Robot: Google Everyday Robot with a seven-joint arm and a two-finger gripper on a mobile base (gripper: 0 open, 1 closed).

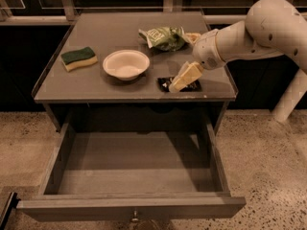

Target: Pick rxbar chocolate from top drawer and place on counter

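rxbar chocolate [166, 83] flat on counter [115, 30], partly hidden under fingers [184, 76]; grasping or released, cannot tell.

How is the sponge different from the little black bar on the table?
The sponge is green on top and yellow underneath; the rxbar chocolate is black. The sponge is thick, the bar is thin and flat. The sponge lies by itself near the left edge of the counter; the bar lies near the front right, with the gripper right over it, covering part of it. Both are small rectangles lying on the counter.
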